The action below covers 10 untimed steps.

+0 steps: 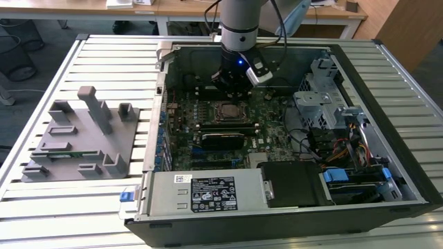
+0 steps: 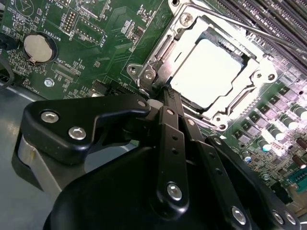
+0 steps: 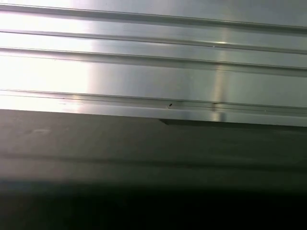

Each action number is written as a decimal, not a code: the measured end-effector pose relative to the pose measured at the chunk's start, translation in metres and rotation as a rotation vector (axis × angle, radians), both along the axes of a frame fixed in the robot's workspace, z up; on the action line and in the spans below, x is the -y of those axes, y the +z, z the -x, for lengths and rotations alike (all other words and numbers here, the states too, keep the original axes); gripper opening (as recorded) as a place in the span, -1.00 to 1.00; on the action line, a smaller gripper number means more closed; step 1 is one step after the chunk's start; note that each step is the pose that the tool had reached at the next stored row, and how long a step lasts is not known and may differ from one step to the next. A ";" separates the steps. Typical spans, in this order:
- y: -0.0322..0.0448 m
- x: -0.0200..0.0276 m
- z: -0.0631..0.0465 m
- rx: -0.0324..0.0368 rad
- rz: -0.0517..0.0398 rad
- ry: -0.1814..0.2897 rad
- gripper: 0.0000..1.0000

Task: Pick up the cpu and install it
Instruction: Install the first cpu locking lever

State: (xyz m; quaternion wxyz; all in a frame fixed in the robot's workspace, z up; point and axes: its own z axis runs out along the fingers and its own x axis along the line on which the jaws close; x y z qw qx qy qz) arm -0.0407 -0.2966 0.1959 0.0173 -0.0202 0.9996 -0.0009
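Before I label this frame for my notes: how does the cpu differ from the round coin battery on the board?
The cpu is square and pale silver-grey; the coin battery is round and shinier. The cpu looks larger than the coin battery. The cpu sits inside a metal socket frame; the coin battery sits in a small black holder. Both lie flat on the green motherboard, with the end effector nearer the cpu.

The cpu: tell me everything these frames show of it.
The cpu, a flat square chip with a pale silver-grey metal top, lies flat in the motherboard socket, framed by the shiny metal retention bracket around it. In the second wrist view the black claw sits beside the socket, apart from the chip. In the exterior view it lies below the arm.
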 end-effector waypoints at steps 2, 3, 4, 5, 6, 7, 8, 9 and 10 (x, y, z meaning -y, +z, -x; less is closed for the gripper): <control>-0.0001 -0.0001 0.000 -0.0002 -0.0071 0.000 -0.79; 0.0001 0.0000 0.000 -0.0007 -0.0090 0.000 -0.79; 0.0003 -0.0001 0.000 -0.0001 -0.0106 0.000 -0.79; 0.0005 -0.0005 0.000 0.0008 -0.0121 0.000 -0.79; 0.0009 -0.0009 -0.001 0.0018 -0.0139 0.000 -0.79; 0.0019 -0.0011 -0.001 0.0024 -0.0146 0.000 -0.79; 0.0035 -0.0011 -0.001 0.0020 -0.0137 0.000 -0.79; 0.0054 -0.0009 -0.001 0.0012 -0.0127 0.000 -0.79; 0.0068 -0.0009 -0.001 0.0013 -0.0128 0.000 -0.79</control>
